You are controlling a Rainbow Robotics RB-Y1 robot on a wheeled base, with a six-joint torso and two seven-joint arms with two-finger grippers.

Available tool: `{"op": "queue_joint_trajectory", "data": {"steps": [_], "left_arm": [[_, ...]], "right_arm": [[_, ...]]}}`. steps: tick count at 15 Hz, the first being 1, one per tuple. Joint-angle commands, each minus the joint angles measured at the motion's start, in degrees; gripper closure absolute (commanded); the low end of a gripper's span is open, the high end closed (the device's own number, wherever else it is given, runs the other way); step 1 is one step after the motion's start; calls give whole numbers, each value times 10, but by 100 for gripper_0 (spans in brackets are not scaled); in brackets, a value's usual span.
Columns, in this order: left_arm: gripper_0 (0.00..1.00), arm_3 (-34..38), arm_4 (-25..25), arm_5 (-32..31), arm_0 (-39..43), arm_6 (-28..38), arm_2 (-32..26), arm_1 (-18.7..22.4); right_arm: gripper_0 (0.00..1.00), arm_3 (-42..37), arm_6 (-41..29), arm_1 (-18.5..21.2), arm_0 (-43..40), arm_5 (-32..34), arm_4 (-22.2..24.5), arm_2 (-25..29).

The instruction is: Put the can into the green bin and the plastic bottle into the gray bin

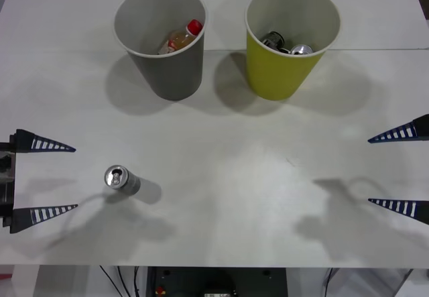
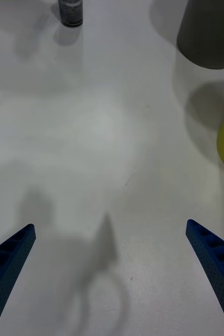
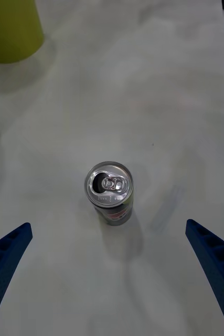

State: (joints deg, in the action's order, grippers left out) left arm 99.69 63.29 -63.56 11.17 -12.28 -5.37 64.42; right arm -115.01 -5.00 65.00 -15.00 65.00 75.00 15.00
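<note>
A dark-gray can (image 1: pixel 121 180) with a silver top stands upright on the white table (image 1: pixel 228 176) at the front left; it also shows in the left wrist view as the can (image 3: pixel 109 191) and far off in the right wrist view as the can (image 2: pixel 71 12). My left gripper (image 1: pixel 57 178) is open just left of it, apart from it. The plastic bottle (image 1: pixel 182 37) with its red cap lies inside the gray bin (image 1: pixel 164 39). The green bin (image 1: pixel 288 39) holds other cans. My right gripper (image 1: pixel 385 169) is open at the right edge, holding nothing.
The two bins stand side by side at the back of the table, gray bin (image 2: pixel 209 31) and green bin (image 3: pixel 9 29) each showing in a wrist view. Bare table lies between my grippers and in front of the bins.
</note>
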Motion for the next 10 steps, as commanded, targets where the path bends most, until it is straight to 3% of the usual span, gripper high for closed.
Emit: {"op": "queue_joint_trajectory", "data": {"steps": [1, 8, 10], "left_arm": [[0, -62, -60, 6, -22, -73, 54, 0], [0, -233, -218, 0, -104, -254, 202, -20], [0, -281, -233, -16, -125, -287, 219, -42]], "right_arm": [[0, 0, 0, 0, 0, 0, 0, 0], [0, 0, 0, 0, 0, 0, 0, 0], [0, 0, 0, 0, 0, 0, 0, 0]]}}
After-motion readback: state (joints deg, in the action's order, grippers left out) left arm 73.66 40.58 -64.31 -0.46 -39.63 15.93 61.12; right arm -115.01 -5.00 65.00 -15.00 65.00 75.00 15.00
